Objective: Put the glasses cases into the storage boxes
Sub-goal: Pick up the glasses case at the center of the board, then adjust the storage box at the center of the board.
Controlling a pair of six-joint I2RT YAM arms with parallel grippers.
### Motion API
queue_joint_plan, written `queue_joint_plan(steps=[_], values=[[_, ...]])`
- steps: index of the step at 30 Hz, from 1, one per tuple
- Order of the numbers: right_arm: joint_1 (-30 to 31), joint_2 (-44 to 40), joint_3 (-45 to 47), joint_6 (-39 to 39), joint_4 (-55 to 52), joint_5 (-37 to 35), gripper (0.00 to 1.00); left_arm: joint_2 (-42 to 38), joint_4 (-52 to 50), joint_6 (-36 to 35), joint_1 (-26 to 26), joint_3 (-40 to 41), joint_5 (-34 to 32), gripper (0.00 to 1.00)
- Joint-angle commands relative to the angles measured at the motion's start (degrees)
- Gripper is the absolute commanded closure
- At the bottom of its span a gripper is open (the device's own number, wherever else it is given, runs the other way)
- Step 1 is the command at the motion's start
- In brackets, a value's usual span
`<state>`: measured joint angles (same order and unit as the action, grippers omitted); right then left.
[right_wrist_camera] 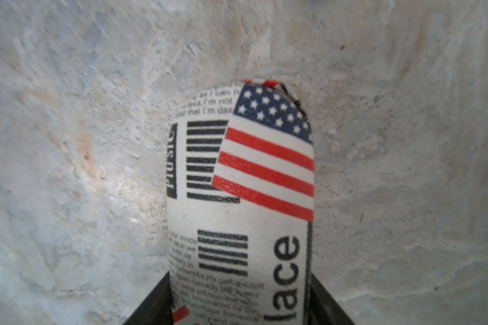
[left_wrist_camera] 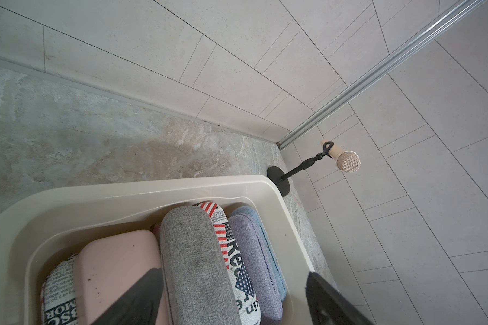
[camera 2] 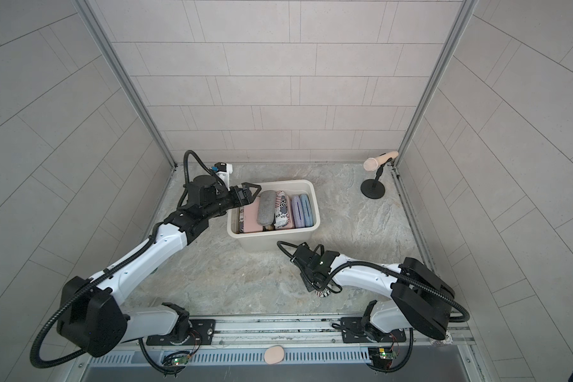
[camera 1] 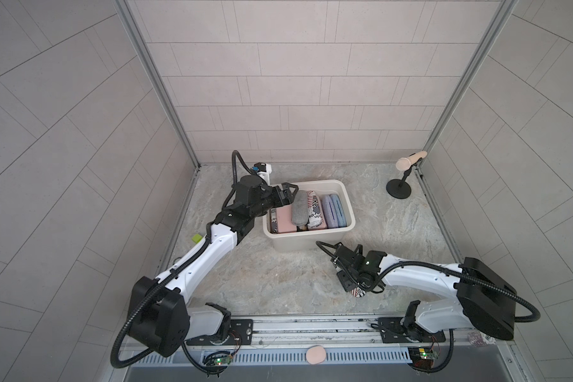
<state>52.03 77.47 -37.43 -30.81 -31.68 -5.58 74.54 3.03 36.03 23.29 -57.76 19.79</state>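
One storage box (camera 1: 298, 240) stands mid-way across the bench (camera 1: 377, 231), with at least seven glasses cases (left_wrist_camera: 197, 253) counted inside. The left gripper (camera 1: 291, 194) is held over the box's left end, jaws apart. One flag-print case (right_wrist_camera: 245, 174), near the front edge, is clamped by the right gripper (right_wrist_camera: 240, 277). That grip is shown most clearly in the right wrist view.

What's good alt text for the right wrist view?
A glasses case printed with newspaper text and a US flag fills the middle, its near end clamped between the two dark jaws. Behind it is only the grey marbled table.
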Motion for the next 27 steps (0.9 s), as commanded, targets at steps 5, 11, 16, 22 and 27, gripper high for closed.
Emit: queue_joint_plan(steps=[5, 11, 16, 22, 27], values=[[1.03, -7.44, -3.62, 0.89, -6.37, -2.12, 0.47, -3.10, -0.81, -1.57, 0.07, -0.97, -3.37, 0.13], [2.46, -10.88, -9.55, 1.56, -13.21, -1.48, 0.47, -6.93, -2.28, -2.58, -0.28, 0.64, -12.42, 0.12], [2.54, -11.35, -16.04, 2.66, -15.66, -0.39, 0.47, -10.79, -4.95, -2.30, -1.49, 2.24, -23.93, 0.09], [1.88, -9.52, -24.86, 4.47, -15.45, -5.78, 0.47, -13.74, -5.61, -0.65, -4.01, 4.09, -31.58, 0.06], [-5.32, -5.61, -31.86, 6.97, -12.17, -4.73, 0.47, -13.41, -5.76, 0.85, -6.20, 4.10, -30.97, 0.06]])
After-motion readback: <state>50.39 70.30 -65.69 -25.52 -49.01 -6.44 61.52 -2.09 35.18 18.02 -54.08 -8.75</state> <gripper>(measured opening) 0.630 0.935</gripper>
